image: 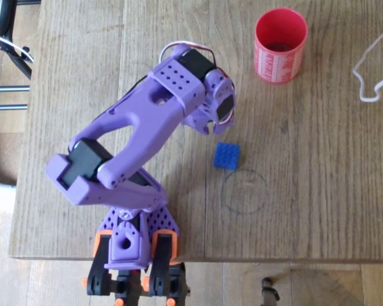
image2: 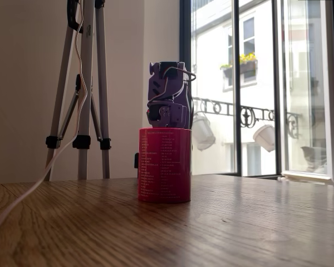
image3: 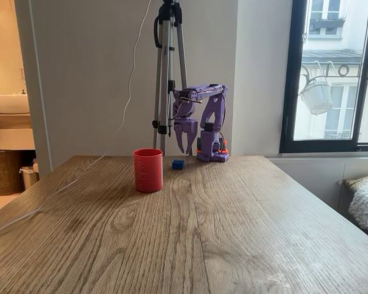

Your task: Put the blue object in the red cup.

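The blue object (image: 226, 155), a small studded brick, lies flat on the wooden table; it also shows in a fixed view (image3: 177, 164). The red cup (image: 279, 44) stands upright near the table's far right in the overhead view, well apart from the brick, and it shows in both fixed views (image2: 164, 164) (image3: 148, 170). My purple gripper (image3: 185, 149) points down with its two fingers apart and nothing between them. It hangs above the table, close to the brick and just up-left of it in the overhead view (image: 210, 126).
A white cable (image: 370, 70) loops on the table right of the cup. A tripod (image3: 167, 73) stands behind the table beside the arm's base (image: 129, 245). A faint ring mark (image: 244, 190) lies just below the brick.
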You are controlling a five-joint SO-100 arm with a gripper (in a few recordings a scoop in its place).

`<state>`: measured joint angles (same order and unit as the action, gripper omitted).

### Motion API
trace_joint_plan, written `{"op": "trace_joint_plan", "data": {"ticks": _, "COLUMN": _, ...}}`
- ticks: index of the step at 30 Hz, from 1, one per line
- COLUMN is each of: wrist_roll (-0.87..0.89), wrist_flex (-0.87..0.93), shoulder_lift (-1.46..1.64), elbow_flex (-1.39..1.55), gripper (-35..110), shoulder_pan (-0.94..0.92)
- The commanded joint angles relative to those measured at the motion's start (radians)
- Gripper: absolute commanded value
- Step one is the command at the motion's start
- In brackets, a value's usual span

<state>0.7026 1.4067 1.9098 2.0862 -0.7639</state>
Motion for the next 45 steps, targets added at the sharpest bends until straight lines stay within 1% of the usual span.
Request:
{"op": "trace_joint_plan", "data": {"ticks": 1, "wrist_roll": -0.058, "wrist_flex": -0.092, "shoulder_lift": -0.046, "elbow_flex": -0.020, "gripper": 2, "shoulder_pan": -0.015}}
{"op": "trace_joint_plan", "data": {"ticks": 6, "wrist_roll": -0.035, "wrist_flex": -0.021, "shoulder_lift": -0.109, "elbow_flex": -0.015, "gripper": 12, "shoulder_pan": -0.032}}
{"op": "trace_joint_plan", "data": {"ticks": 12, "wrist_roll": -0.049, "wrist_flex": -0.002, "shoulder_lift": -0.121, "elbow_flex": -0.023, "gripper": 39, "shoulder_pan": -0.075}}
{"op": "trace_joint_plan", "data": {"ticks": 14, "wrist_roll": -0.051, "wrist_flex": 0.035, "shoulder_lift": -0.137, "elbow_flex": -0.028, "gripper": 55, "shoulder_pan": -0.074}}
{"op": "trace_joint_plan", "data": {"ticks": 16, "wrist_roll": -0.067, "wrist_flex": 0.071, "shoulder_lift": -0.164, "elbow_flex": -0.037, "gripper": 60, "shoulder_pan": -0.072}}
{"op": "trace_joint_plan", "data": {"ticks": 28, "wrist_roll": -0.049, "wrist_flex": 0.107, "shoulder_lift": -0.301, "elbow_flex": -0.035, "gripper": 60, "shoulder_pan": -0.061}}
{"op": "trace_joint_plan", "data": {"ticks": 35, "wrist_roll": -0.017, "wrist_flex": 0.026, "shoulder_lift": -0.391, "elbow_flex": -0.074, "gripper": 54, "shoulder_pan": -0.054}}
{"op": "trace_joint_plan", "data": {"ticks": 41, "wrist_roll": 0.020, "wrist_flex": 0.012, "shoulder_lift": -0.457, "elbow_flex": -0.137, "gripper": 45, "shoulder_pan": -0.054}}
{"op": "trace_joint_plan", "data": {"ticks": 42, "wrist_roll": 0.020, "wrist_flex": 0.014, "shoulder_lift": -0.460, "elbow_flex": -0.141, "gripper": 41, "shoulder_pan": -0.055}}
{"op": "trace_joint_plan", "data": {"ticks": 43, "wrist_roll": 0.020, "wrist_flex": 0.014, "shoulder_lift": -0.460, "elbow_flex": -0.146, "gripper": 29, "shoulder_pan": -0.058}}
{"op": "trace_joint_plan", "data": {"ticks": 44, "wrist_roll": 0.008, "wrist_flex": 0.006, "shoulder_lift": -0.460, "elbow_flex": -0.146, "gripper": 8, "shoulder_pan": -0.064}}
{"op": "trace_joint_plan", "data": {"ticks": 45, "wrist_roll": 0.009, "wrist_flex": 0.006, "shoulder_lift": -0.462, "elbow_flex": -0.147, "gripper": 1, "shoulder_pan": -0.069}}
